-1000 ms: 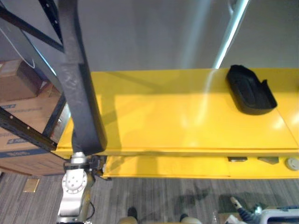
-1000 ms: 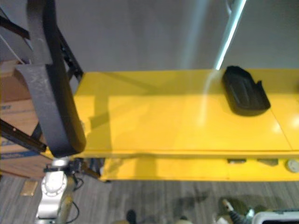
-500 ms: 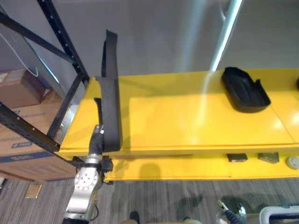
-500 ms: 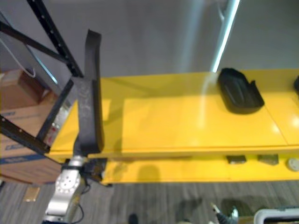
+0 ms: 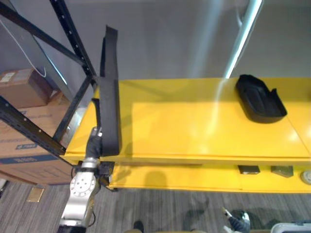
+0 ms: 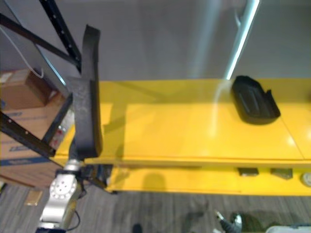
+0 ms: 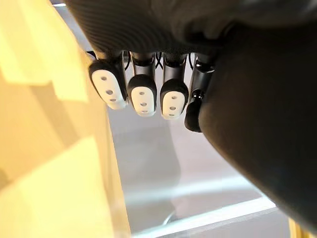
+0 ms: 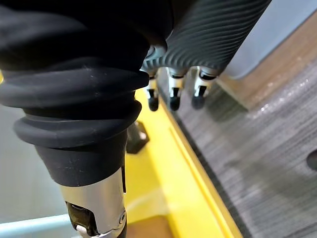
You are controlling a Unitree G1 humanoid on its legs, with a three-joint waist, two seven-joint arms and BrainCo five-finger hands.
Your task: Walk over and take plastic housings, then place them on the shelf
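Grip: left hand (image 5: 94, 144) curled round the near end of the long black housing (image 5: 109, 92), fingers (image 7: 141, 94) in a row beside its dark wall; thumb hidden.
Held piece: held on its side, pointing forward over the shelf, with its near end just at the front lip of the yellow shelf (image 5: 194, 131).
Other hand: right hand (image 8: 171, 94) hanging with fingers relaxed, holding nothing, above the grey floor (image 8: 257, 148) beside the shelf's edge.
Second piece: smaller black housing (image 5: 260, 98) lying on the shelf, well apart from the left hand, far to its right.
Step, as judged: setting the long black housing down at the shelf's left end; not yet laid flat.
Risk one: long and held on its side; likely to topple if released on its side.
Risk two: black rack upright (image 5: 73, 39) near the hand on its outer side; could snag the housing's far end while setting it down.
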